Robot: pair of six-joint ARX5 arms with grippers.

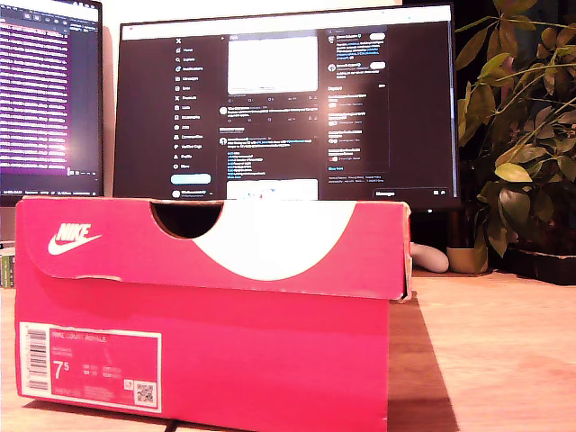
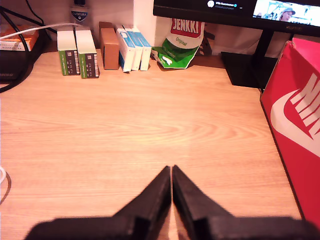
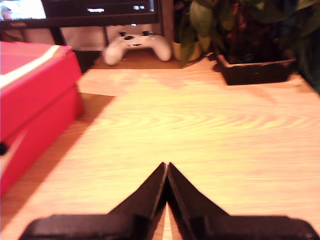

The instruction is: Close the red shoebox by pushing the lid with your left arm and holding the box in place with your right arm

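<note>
My second pincer (image 3: 166, 167), jaws together, over bare desk (image 3: 210, 130) beside red shoebox (image 3: 35, 85).

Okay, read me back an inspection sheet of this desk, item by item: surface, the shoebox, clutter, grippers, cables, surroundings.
Surface: wooden desk, bare in front of both grippers.
Job's things: red shoebox, lid down over the box in the exterior view.
Clutter: small cartons, green Jenkki bag, white game controller.
Grippers: my first gripper shut, empty, off the box; my second gripper likewise.
Cables: white cable and dark cable near the desk's edge.
Surroundings: lit monitors, potted plant.
</note>
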